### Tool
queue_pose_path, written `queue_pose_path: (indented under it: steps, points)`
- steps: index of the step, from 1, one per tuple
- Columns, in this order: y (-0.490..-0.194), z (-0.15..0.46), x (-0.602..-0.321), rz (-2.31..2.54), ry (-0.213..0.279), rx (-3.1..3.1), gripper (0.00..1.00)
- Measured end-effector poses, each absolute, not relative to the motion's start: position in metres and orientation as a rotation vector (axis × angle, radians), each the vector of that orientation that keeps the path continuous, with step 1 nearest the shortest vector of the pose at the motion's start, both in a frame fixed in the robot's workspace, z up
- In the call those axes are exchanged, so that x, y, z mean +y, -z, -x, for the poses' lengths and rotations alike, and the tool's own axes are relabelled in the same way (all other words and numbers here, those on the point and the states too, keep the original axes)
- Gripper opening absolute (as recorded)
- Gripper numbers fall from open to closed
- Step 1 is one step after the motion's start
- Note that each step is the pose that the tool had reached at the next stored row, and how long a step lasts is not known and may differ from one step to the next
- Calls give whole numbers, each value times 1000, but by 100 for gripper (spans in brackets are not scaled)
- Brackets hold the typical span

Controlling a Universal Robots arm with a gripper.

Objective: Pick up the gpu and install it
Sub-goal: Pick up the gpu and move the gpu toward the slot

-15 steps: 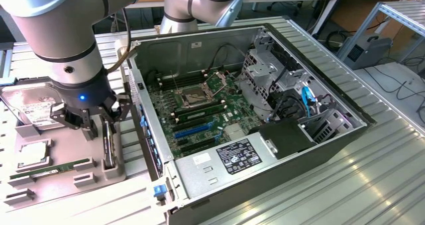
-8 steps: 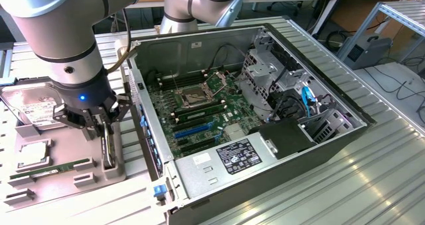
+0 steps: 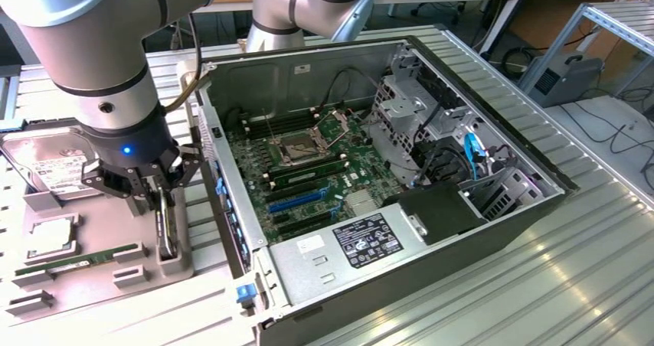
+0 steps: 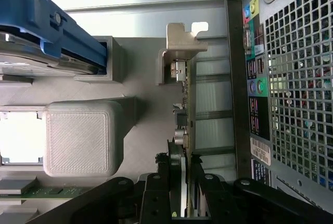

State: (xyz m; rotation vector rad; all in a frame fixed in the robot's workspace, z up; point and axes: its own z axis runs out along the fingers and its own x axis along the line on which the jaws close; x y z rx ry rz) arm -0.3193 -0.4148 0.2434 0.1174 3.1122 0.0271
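Claw: I have the claw (image 3: 143, 197) down over the tray (image 3: 107, 220), at 9 o'clock from the case (image 3: 306, 63) in the exterior view. It is narrow, with one finger on each face of the gpu (image 3: 164, 235). In the wrist view the fingers (image 4: 167, 182) look pressed against the card, so I read this as a grip.

Gpu place: it stands on edge in its holder on the tray, beside the case's outer wall, with the hard drive (image 3: 51, 166) at 10 o'clock from it.

Done: the reach and, by my reading, the closing of the claw.

Left: the gpu is not yet lifted from its holder. It also has to be carried into the case and seated. The blue slots (image 3: 296, 200) on the board are bare.

Long axis: in the exterior view it runs roughly along the 12-to-6 line, parallel to the case wall, with the card's faces upright.

Pointing: the silver bracket (image 4: 179, 52) is at the end away from the claw. I judge that to be the 12 o'clock end in the exterior view.

Surface: ribbed metal surface (image 3: 572, 269) under both tray and case.
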Motion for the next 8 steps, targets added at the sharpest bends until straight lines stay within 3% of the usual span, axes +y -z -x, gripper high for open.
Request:
queue_pose_path:
  steps: [8]
  points:
    - [-243,319,-415,-117,-27,3112,27]
